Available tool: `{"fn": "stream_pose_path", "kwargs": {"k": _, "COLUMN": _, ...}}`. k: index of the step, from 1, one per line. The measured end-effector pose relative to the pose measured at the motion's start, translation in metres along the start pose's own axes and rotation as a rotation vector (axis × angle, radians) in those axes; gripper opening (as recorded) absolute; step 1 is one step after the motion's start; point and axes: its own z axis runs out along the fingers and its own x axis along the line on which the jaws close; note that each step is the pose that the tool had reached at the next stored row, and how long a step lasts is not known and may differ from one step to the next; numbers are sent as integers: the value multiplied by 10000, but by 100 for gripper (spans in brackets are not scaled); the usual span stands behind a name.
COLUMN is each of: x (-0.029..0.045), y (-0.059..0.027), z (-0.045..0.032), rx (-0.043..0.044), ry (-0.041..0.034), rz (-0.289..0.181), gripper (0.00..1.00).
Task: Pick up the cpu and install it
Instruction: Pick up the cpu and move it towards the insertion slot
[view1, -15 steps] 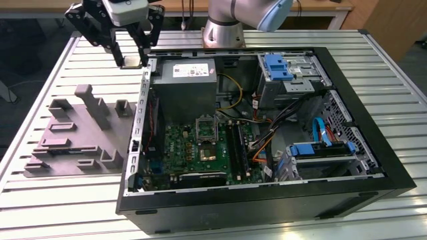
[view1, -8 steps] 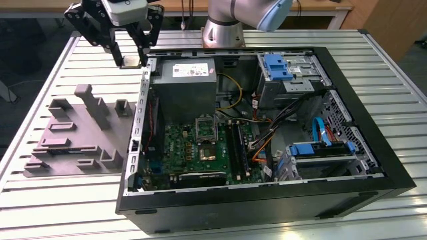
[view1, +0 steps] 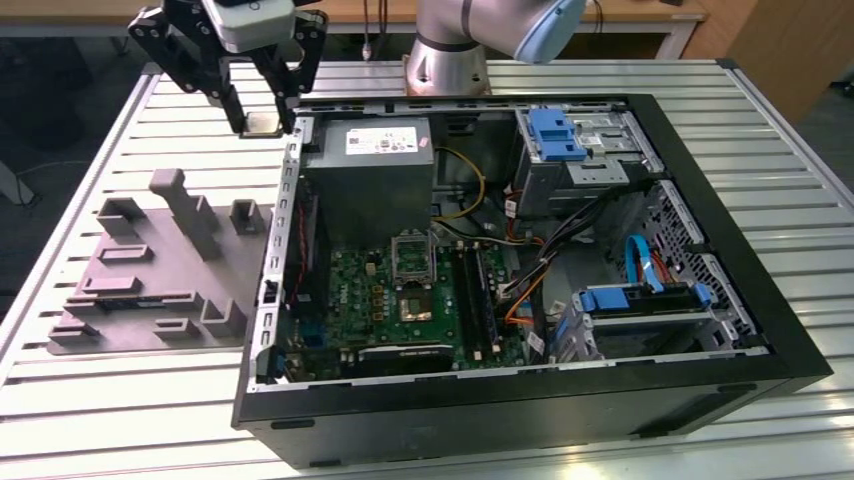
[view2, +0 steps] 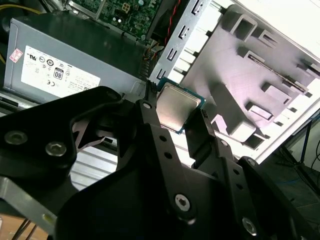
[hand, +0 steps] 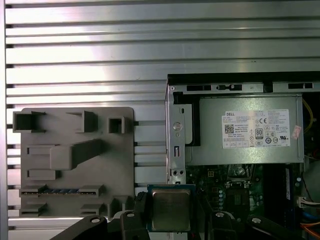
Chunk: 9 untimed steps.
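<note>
The cpu (view1: 263, 124), a small square chip with a silvery top and a thin green rim, hangs in the air between the black fingers of my gripper (view1: 266, 118), which is shut on it. In the exterior view it is held at the back left, above the slatted table and just outside the open computer case's (view1: 747, 300) far left corner. Both wrist views show the cpu (view2: 178, 104) (hand: 170, 209) pinched by its edges. The motherboard (view1: 380, 300) lies inside the case, with its dark square socket (view1: 415, 301) and its raised metal frame (view1: 411, 252).
A grey moulded parts holder (view1: 160, 270) lies on the table to the exterior view's left of the case. Inside the case are a grey power supply (view1: 380, 165) with a white label, blue drive brackets (view1: 554, 135), and loose cables (view1: 534, 265) beside the motherboard.
</note>
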Motion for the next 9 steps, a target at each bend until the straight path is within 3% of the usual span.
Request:
{"fn": "stream_pose_path", "kwargs": {"k": 4, "x": -8, "y": 0, "z": 0, "rx": 0, "ry": 0, "rz": 0, "gripper": 47}}
{"fn": "stream_pose_path", "kwargs": {"k": 9, "x": -73, "y": 3, "z": 0, "rx": -1, "ry": -1, "rz": 1, "gripper": 47}}
